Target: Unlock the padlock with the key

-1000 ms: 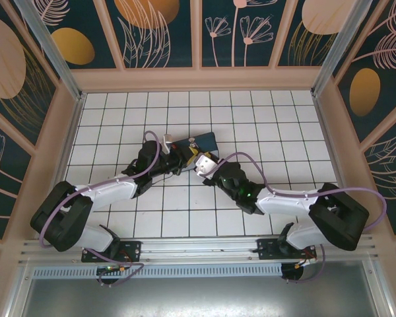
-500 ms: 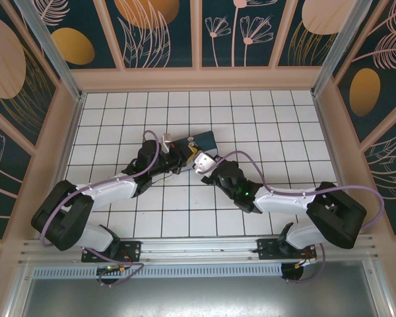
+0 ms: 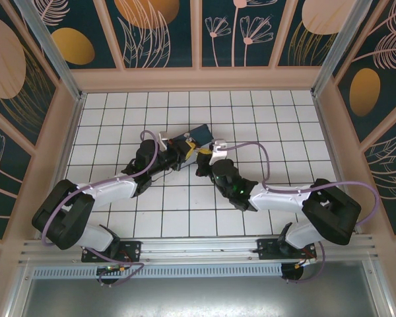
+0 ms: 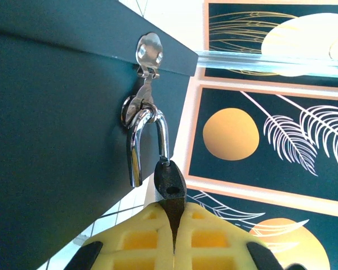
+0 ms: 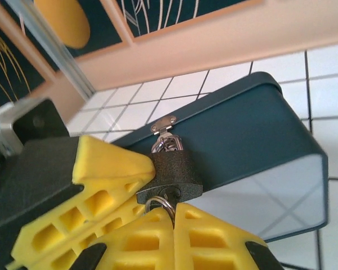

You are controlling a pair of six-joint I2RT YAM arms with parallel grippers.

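Padlock (image 5: 172, 171) metal is grainy and dark, its smooth silvery shackle (image 4: 145, 147) hooked through the hasp (image 4: 148, 53) of a glossy teal box (image 5: 248, 129) at mid-frame. Left pincer (image 4: 173, 216) (ribbed yellow pads (image 4: 141, 242)) clamps the body; right pincer (image 5: 173, 222) pinches the key (image 5: 162, 203) beneath it. Since a second ago the right wrist has climbed up the frame toward the box on the tiled surface (image 3: 264, 119).

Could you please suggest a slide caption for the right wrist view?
Right gripper pinches the key under the padlock, held by the left gripper on the box.
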